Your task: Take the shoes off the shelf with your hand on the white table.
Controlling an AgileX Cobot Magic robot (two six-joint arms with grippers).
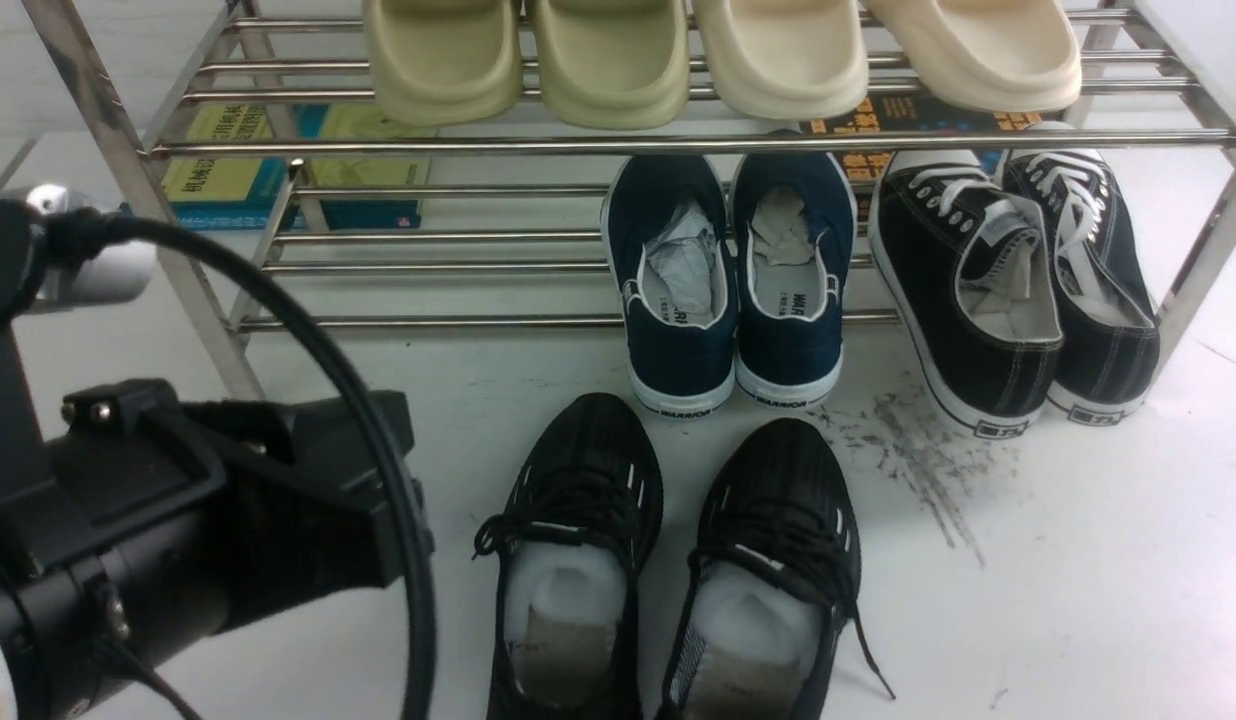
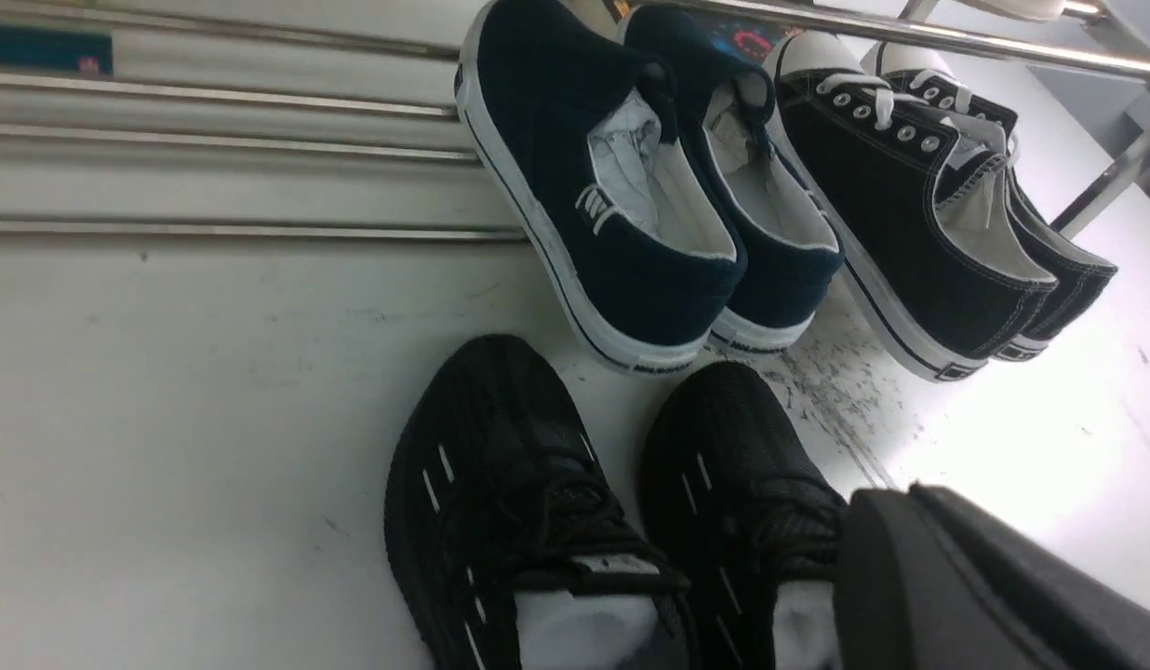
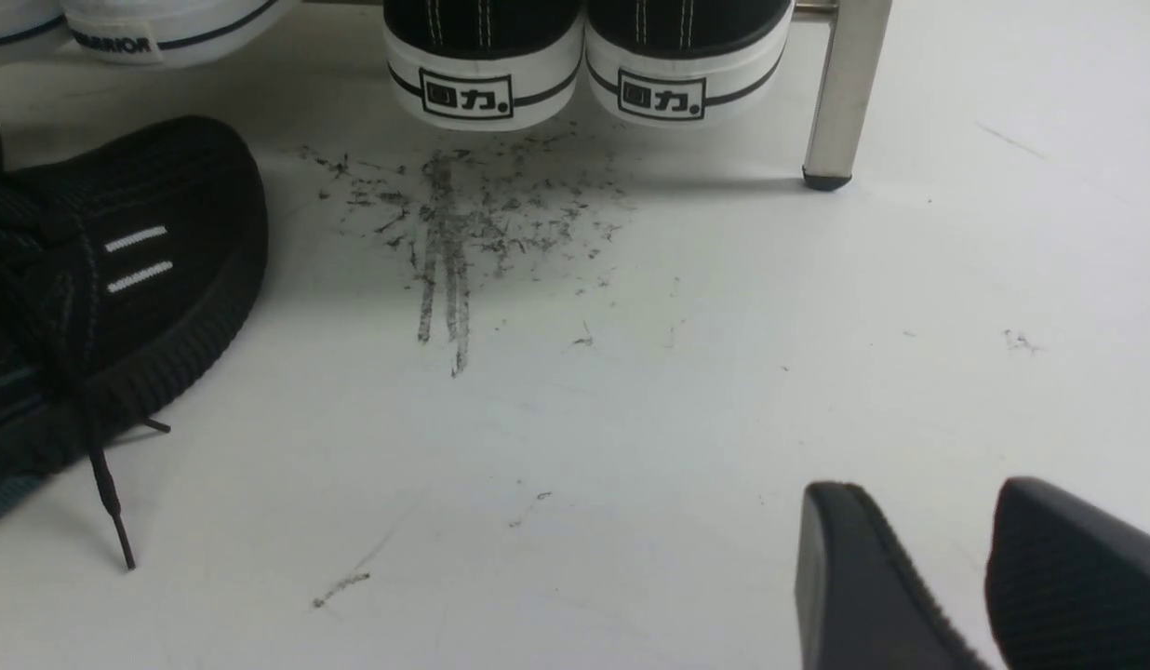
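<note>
The shoes, two black knit sneakers with white stuffing point(image 1: 578, 500) point(image 1: 778, 520), stand side by side on the white table point(image 1: 1078, 560) in front of the shelf point(image 1: 678, 143), toes toward it. My left arm point(image 1: 178, 530) reaches in from the left, beside the left shoe. In the left wrist view my left gripper point(image 2: 896, 498) is shut with nothing between its fingers, high above the table. My right gripper point(image 3: 919, 502) is open over bare table, to the right of the shoe point(image 3: 147, 261).
Navy white-soled sneakers point(image 1: 733, 280) and black canvas white-laced sneakers point(image 1: 1018, 290) sit on the shelf's lower tier, heels overhanging. Cream slippers point(image 1: 718, 60) fill the top tier. Books point(image 1: 238, 170) lie behind. Dark scuff marks point(image 1: 918, 460) streak the table. A shelf leg point(image 3: 840, 93) stands nearby.
</note>
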